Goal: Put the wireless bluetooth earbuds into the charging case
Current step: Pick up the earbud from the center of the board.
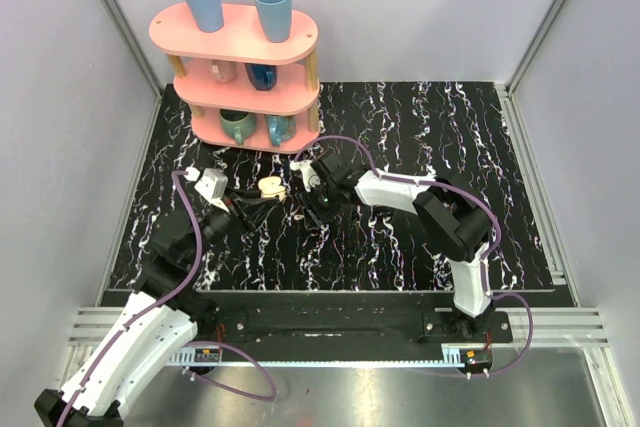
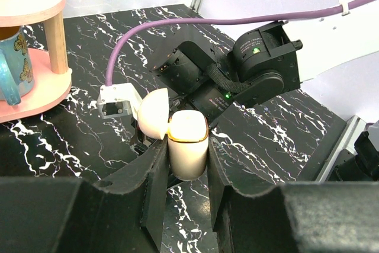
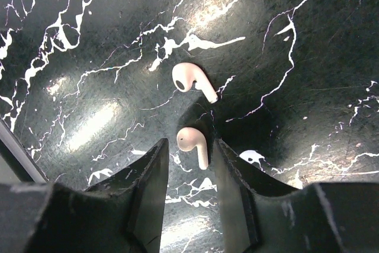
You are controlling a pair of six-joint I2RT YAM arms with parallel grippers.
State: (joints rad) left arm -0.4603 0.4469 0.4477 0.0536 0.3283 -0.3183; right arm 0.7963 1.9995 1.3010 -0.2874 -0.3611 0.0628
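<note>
- Left gripper is seen clenched on the charging case, lid swung open.
- Right gripper is spread apart, one earbud framed between its fingers on the table.
- Second earbud is spotted just beyond.

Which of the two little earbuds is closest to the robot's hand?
The lower earbud in the right wrist view: it lies inside the open right hand's gap. The other earbud lies farther out, past the fingertips.
</note>
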